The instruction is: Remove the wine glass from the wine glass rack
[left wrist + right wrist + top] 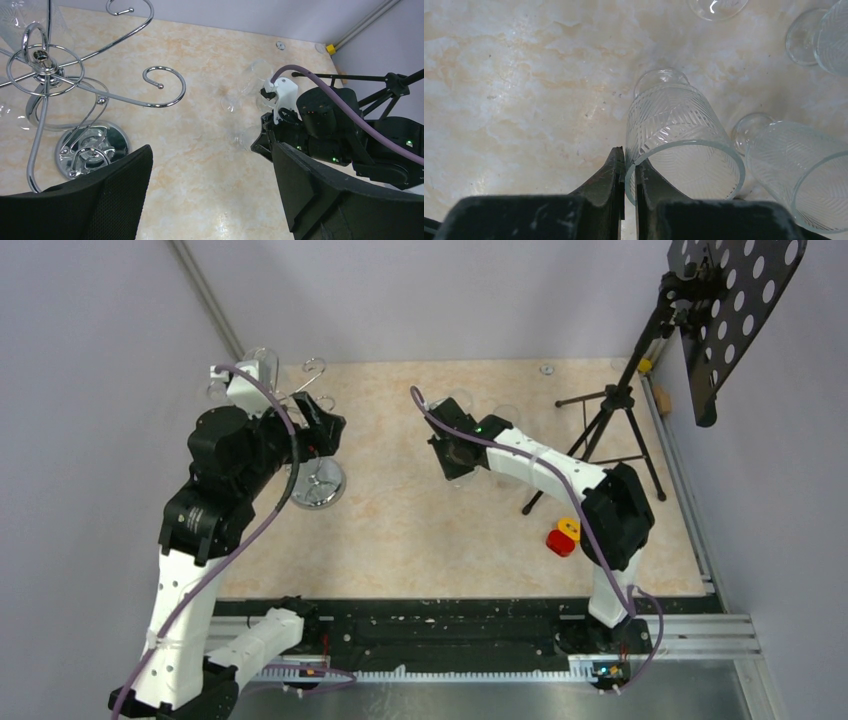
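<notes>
Right gripper point(625, 160): I've got it pinched tight on the rim of the wine glass point(674, 125), one finger inside the bowl and one outside.
Left gripper point(210, 150): fingers spread wide with nothing between them, hovering above the wine glass rack point(42, 62).
Table point(400, 530): beige marbled top, matte, with pale veining; a black strip runs along the near edge.
Room: plain grey-lilac walls close in on the left, the back and the right.
Clutter: a black perforated music stand point(700, 310) on its tripod at the far right, and a red and yellow button point(563, 537) near the right arm.
Wine glass, look: clear, cut with a chevron pattern around the bowl, smooth thick rim, mouth towards my wrist camera.
Wine glass, place: mid-table, well apart from the rack. I can't tell whether its foot touches the top.
Neighbours: a second patterned glass point(799, 160) just beside it on the right, with more glassware behind.
Rack, look: shiny chrome, curled arms, round mirrored base.
</notes>
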Available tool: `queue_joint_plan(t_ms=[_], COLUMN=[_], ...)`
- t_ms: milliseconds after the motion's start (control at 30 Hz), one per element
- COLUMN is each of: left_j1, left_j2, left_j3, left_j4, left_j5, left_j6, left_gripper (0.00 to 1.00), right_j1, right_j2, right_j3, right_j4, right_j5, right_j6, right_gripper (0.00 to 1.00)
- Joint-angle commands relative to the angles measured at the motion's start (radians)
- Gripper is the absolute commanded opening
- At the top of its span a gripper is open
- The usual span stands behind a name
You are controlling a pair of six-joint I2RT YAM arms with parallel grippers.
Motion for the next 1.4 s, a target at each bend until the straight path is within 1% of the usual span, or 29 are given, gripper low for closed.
queue_joint_plan(t_ms=[0, 333, 400, 500, 567, 700, 800, 967, 1100, 1200, 1300, 1333, 1367], left_j1=[-0.003, -0.002, -0.002, -0.002, -0.002, -0.001, -0.001, 0.001, 0.011, 0.033, 0.089, 0.125, 0.193], left_j2=[0.032, 0.043, 0.043, 0.053, 0.062, 0.085, 0.1, 0.127, 0.181, 0.232, 0.274, 0.293, 0.305], left_j3=[0.038, 0.042, 0.043, 0.056, 0.073, 0.105, 0.128, 0.172, 0.224, 0.293, 0.347, 0.365, 0.377], left_j4=[0.008, 0.012, 0.012, 0.005, 0.0, 0.002, 0.006, 0.014, 0.01, -0.006, -0.003, -0.003, -0.002], left_j5=[-0.027, -0.038, -0.042, -0.052, -0.059, -0.065, -0.083, -0.127, -0.105, -0.1, -0.069, -0.038, 0.002], left_j6=[0.015, 0.012, 0.012, 0.009, 0.002, -0.008, -0.014, -0.017, -0.034, -0.045, -0.067, -0.078, -0.098], left_gripper=[0.9, 0.9, 0.9, 0.9, 0.9, 0.9, 0.9, 0.9, 0.88, 0.88, 0.88, 0.88, 0.87], right_j1=[-0.011, -0.035, -0.037, -0.039, -0.039, -0.043, -0.045, -0.049, -0.063, -0.079, -0.09, -0.092, -0.093], right_j2=[0.036, 0.1, 0.108, 0.12, 0.118, 0.109, 0.097, 0.018, -0.09, -0.185, -0.276, -0.3, -0.321], right_j3=[0.106, 0.148, 0.155, 0.176, 0.188, 0.223, 0.245, 0.218, 0.117, 0.016, -0.094, -0.114, -0.131], right_j4=[-0.023, -0.061, -0.067, -0.082, -0.084, -0.08, -0.079, -0.024, 0.081, 0.181, 0.262, 0.277, 0.287], right_j5=[0.057, 0.05, 0.048, 0.047, 0.051, 0.063, 0.078, 0.066, 0.033, -0.021, -0.079, -0.091, -0.103], right_j6=[-0.033, -0.034, -0.036, -0.039, -0.042, -0.048, -0.051, -0.043, -0.005, 0.037, 0.086, 0.096, 0.106], right_gripper=[0.0, 0.1, 0.14, 0.25, 0.3, 0.37, 0.4, 0.44, 0.44, 0.41, 0.38, 0.37, 0.36])
